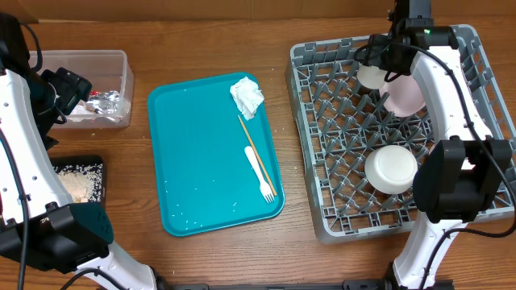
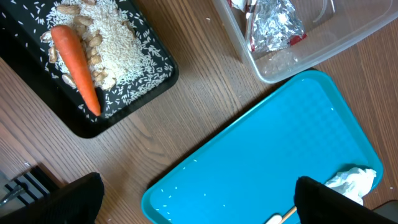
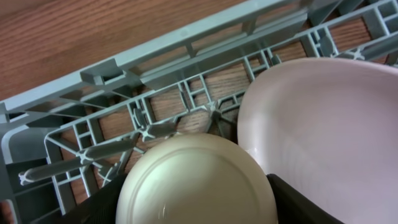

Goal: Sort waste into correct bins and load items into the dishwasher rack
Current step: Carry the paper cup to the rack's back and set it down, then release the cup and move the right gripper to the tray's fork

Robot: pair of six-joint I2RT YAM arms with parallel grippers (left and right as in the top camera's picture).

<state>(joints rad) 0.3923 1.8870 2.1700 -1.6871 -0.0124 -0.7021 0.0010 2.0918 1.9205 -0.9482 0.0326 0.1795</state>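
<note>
My right fingers [image 3: 298, 202] are closed round a small bowl [image 3: 199, 180], one on each side of it. It seems to be bottom-up. It is held above the pegs near the far edge of the rack [image 3: 155, 56], just beside the leaning plate [image 3: 323, 124].

The bowl looks stiff, glossy and light, so I judge it could slip or twist in a side grip. Holding across its widest part seems safest, and I'd set it down gently so it doesn't knock the plate.

My left fingers [image 2: 329, 202] are spread wide and empty left of the tray [image 2: 261, 155]. On it the fork [image 1: 260, 173] and chopsticks [image 1: 254, 149] lie flat and thin, so I'd pinch each mid-length. The napkin [image 1: 247, 97] is soft, and any pinch should do.
</note>
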